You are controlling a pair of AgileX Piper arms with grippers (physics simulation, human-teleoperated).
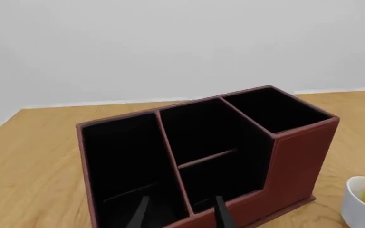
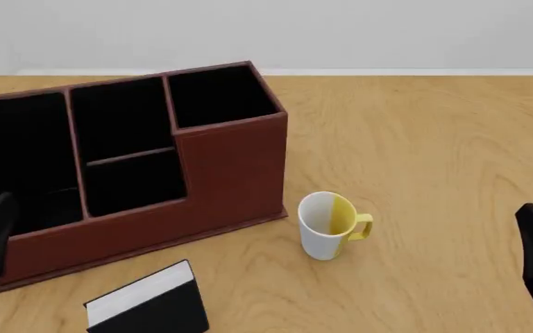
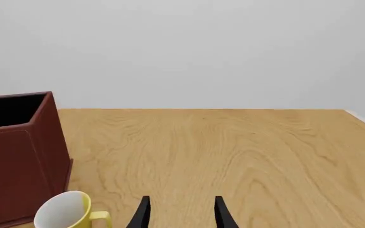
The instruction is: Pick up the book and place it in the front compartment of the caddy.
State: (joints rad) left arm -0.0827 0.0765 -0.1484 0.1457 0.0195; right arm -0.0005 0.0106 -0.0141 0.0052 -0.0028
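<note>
The wooden counter (image 2: pixel 433 152) carries three things. Largest is the reddish-brown caddy (image 2: pixel 230 173), sitting at about ten o'clock in the front view, skewed so its tall end points toward twelve. Its black interior is split into cells, and the stepped wall drops to a low lip along the side nearest the arms. The front compartment (image 2: pixel 132 182) is the low cell behind that lip, closed at the back by a short cross-divider.

The book (image 2: pixel 146 305) comes next, at seven o'clock near the lower edge of the front view. It is just clear of the caddy's low wall, with its white page edge facing up and its black cover toward the camera. The white-and-yellow mug (image 2: pixel 327 225) stands upright near the centre, just beside the caddy's tall end.

The left gripper (image 1: pixel 181 214) has its jaws apart and empty, pointing at the caddy's low cells. The right gripper (image 3: pixel 181 213) also has its jaws apart over bare wood near the mug.

The book has not yet been grasped. It is nearer the left arm, which should drop back toward seven o'clock. The jaws should close across the thin thickness, squarely and near mid-length so the book does not swing. Lift it above the low lip, then lower it edge-first, parallel to the cell's walls.
</note>
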